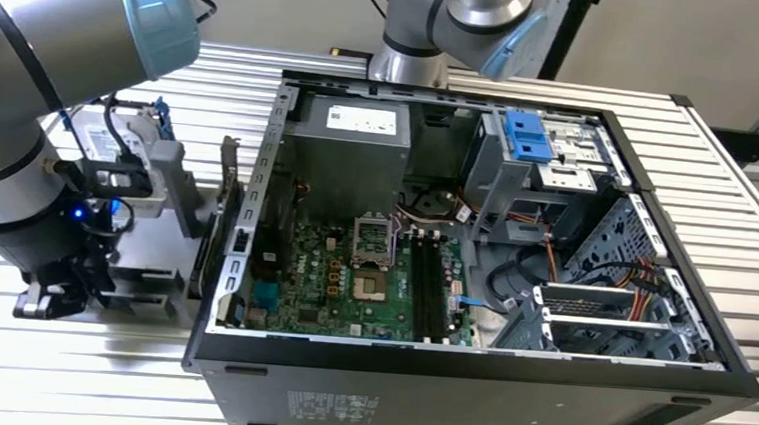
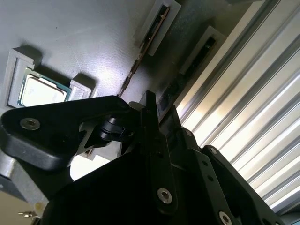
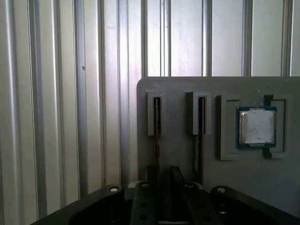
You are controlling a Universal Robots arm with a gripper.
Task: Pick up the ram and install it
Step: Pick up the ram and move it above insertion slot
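Gripper (image 1: pixel 60 290) is down at the slatted table (image 1: pixel 74 382), outside the open computer case (image 1: pixel 476 365) and well apart from the black memory slots (image 1: pixel 431 281) on its board; installation not yet begun. In the first wrist view the gripper (image 3: pixel 164 173) sits low over a grey holder (image 3: pixel 187 86); the ram (image 3: pixel 157 117) stands on edge in the holder slot directly ahead of the gripper and in line with it, the stick running in under the gripper's tip. A second stick (image 3: pixel 200 117) stands in the neighbouring slot, just beside the first; the processor (image 3: pixel 256 126) lies beyond that, further from the gripper. The gripper is apart, not clamped on the ram. Assessment: the step in hand is the pick. To do it well, the grip should fall on the flat faces of the stick, centred and square to the slot; the neighbouring stick is close, so sideways drift is to be avoided; the lift should run straight out along the slot — any tilt would likely bind the thin board against the holder walls.
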